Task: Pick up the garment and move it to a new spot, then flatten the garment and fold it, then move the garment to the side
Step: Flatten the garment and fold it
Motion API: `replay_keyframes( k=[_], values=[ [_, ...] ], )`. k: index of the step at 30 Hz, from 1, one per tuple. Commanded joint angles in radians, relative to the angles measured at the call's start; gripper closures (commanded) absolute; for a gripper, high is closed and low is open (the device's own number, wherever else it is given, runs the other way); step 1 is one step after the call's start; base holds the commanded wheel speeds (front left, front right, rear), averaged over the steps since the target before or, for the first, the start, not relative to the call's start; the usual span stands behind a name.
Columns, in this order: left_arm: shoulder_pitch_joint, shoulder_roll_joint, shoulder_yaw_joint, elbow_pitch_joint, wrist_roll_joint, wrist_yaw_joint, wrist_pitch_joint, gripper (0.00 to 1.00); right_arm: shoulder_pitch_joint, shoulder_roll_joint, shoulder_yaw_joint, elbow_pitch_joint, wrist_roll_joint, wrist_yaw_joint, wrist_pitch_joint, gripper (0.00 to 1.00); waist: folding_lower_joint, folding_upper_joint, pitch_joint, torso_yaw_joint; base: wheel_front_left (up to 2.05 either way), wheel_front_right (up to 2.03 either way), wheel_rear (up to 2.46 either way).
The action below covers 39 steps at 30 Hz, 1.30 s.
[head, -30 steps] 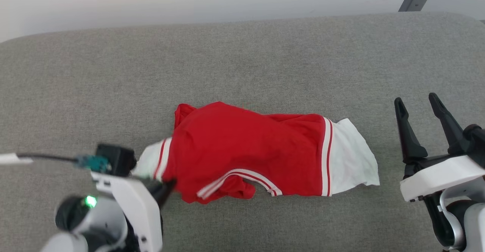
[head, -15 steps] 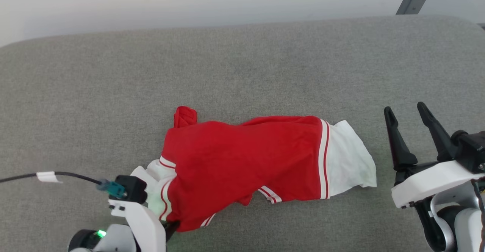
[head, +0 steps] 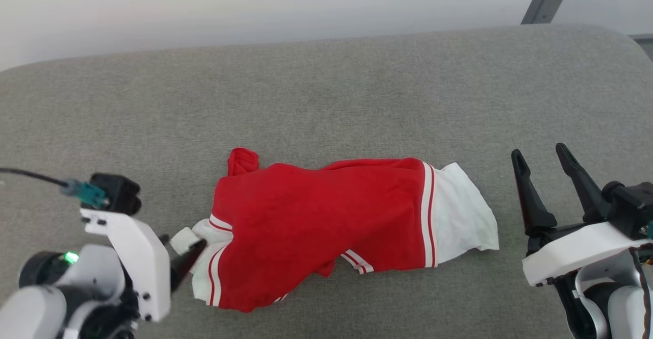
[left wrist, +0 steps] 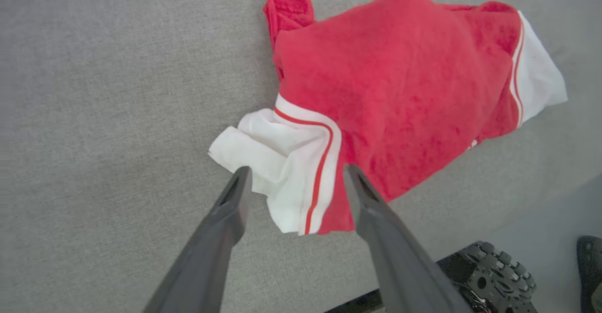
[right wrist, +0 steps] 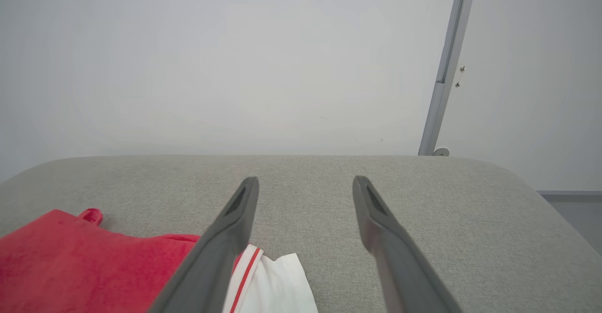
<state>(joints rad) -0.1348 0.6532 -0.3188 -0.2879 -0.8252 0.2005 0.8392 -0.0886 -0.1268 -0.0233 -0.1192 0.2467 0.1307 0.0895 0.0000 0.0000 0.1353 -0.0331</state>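
Head view: the garment lies bunched just below the middle of the worktop, running from 9 to 3 o'clock. My left jaws, at 8 o'clock, stand wide with both tips well above the rolled white cuff and grip nothing. My right jaws, at 4 o'clock, are wide and empty, well apart from the garment's white end. My worry is those tips: if I lower the arm carelessly they could snag the roll and drag the cloth into a worse heap. The trim tucked under at 6 o'clock would probably fold in if I flatten from the ends alone.

Left wrist view: the jaws straddle the cuff. Neither finger presses on it. The worktop's edge runs close by at 5 o'clock, with the floor beyond. A tug that way could slide the garment off.

Right wrist view: the garment sits at 8 o'clock, partly behind one finger. A low approach from here might shove the loose white end rather than catch it.

The worktop is padded, covered in grey woven fabric, with rounded corners. That weave likely grips cloth, so dragging would wrinkle it. Behind it stands a plain pale wall, with a grey metal post at 1 o'clock.
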Motion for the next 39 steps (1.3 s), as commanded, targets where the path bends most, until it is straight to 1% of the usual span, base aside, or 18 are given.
replay_keyframes(
  k=[1,3,8,10,11,12,15,17,19,22,24,30,32,36,39],
  values=[
    [-0.03,-0.002,0.012,0.043,-0.007,-0.011,-0.005,0.0,0.0,0.005,0.004,-0.005,0.006,0.0,0.002,0.0,0.0,0.0,0.008,-0.007,0.0,0.0,0.0],
    [-0.054,0.0,0.011,0.099,-0.009,-0.025,-0.004,0.0,-0.008,0.005,0.009,-0.007,0.006,0.0,0.001,0.0,0.0,0.0,0.018,-0.015,0.0,0.0,0.0],
    [-0.108,-0.047,0.002,0.262,-0.032,-0.057,-0.023,0.0,-0.031,0.006,0.017,-0.011,0.013,0.0,-0.002,0.0,0.0,0.0,0.049,-0.036,0.0,0.0,0.0],
    [-0.119,-0.05,-0.004,0.288,-0.029,-0.064,-0.025,0.0,-0.033,0.006,0.018,-0.012,0.013,0.0,-0.002,0.0,0.0,0.0,0.056,-0.039,0.0,0.0,0.0],
    [-0.137,-0.072,-0.011,0.346,-0.036,-0.07,-0.032,0.0,-0.04,0.006,0.017,-0.011,0.015,0.0,-0.004,0.0,0.0,0.0,0.066,-0.043,0.0,0.0,0.0],
    [-0.146,-0.072,-0.022,0.374,-0.021,-0.079,-0.034,0.0,-0.043,0.006,0.017,-0.011,0.017,0.0,-0.003,0.0,0.0,0.0,0.072,-0.045,0.0,0.0,0.0],
    [-0.175,-0.093,-0.043,0.466,-0.002,-0.092,-0.052,0.0,-0.048,0.003,0.016,-0.009,0.017,0.0,-0.002,0.0,0.0,0.0,0.083,-0.046,0.0,0.0,0.0],
    [-0.189,-0.113,-0.051,0.536,-0.006,-0.091,-0.051,0.0,-0.052,0.001,0.016,-0.008,0.017,0.0,-0.002,0.0,0.0,0.0,0.088,-0.046,0.0,0.0,0.0],
    [-0.201,-0.131,-0.061,0.591,-0.014,-0.106,-0.056,1.0,-0.061,0.001,0.016,-0.011,0.015,0.0,0.002,0.0,0.0,0.0,0.092,-0.045,0.0,0.0,0.0],
    [-0.225,-0.146,-0.073,0.656,-0.006,-0.136,-0.076,1.0,-0.063,-0.001,0.014,-0.015,0.012,0.0,0.005,0.0,0.0,0.0,0.096,-0.04,0.0,0.0,0.0],
    [-0.25,-0.145,-0.07,0.684,0.005,-0.15,-0.104,1.0,-0.063,-0.002,0.012,-0.015,0.011,0.0,0.006,0.0,0.0,0.0,0.096,-0.033,0.0,0.0,0.0],
    [-0.307,-0.083,-0.035,0.73,0.025,-0.178,-0.164,1.0,-0.059,-0.003,0.004,-0.019,0.008,0.0,0.005,0.0,0.0,0.0,0.095,-0.012,0.0,0.0,0.0],
    [-0.322,-0.068,-0.03,0.732,0.034,-0.174,-0.17,1.0,-0.06,-0.003,0.004,-0.019,0.007,0.0,0.006,0.0,0.0,0.0,0.096,-0.006,0.0,0.0,0.0],
    [-0.346,-0.013,-0.012,0.748,0.057,-0.17,-0.183,1.0,-0.067,-0.002,0.006,-0.021,0.006,0.0,0.01,0.0,0.0,0.0,0.101,0.002,0.0,0.0,0.0],
    [-0.348,0.001,-0.001,0.774,0.049,-0.164,-0.181,1.0,-0.071,-0.001,0.008,-0.024,0.004,0.0,0.012,0.0,0.0,0.0,0.105,0.006,0.0,0.0,0.0]
  ],
)
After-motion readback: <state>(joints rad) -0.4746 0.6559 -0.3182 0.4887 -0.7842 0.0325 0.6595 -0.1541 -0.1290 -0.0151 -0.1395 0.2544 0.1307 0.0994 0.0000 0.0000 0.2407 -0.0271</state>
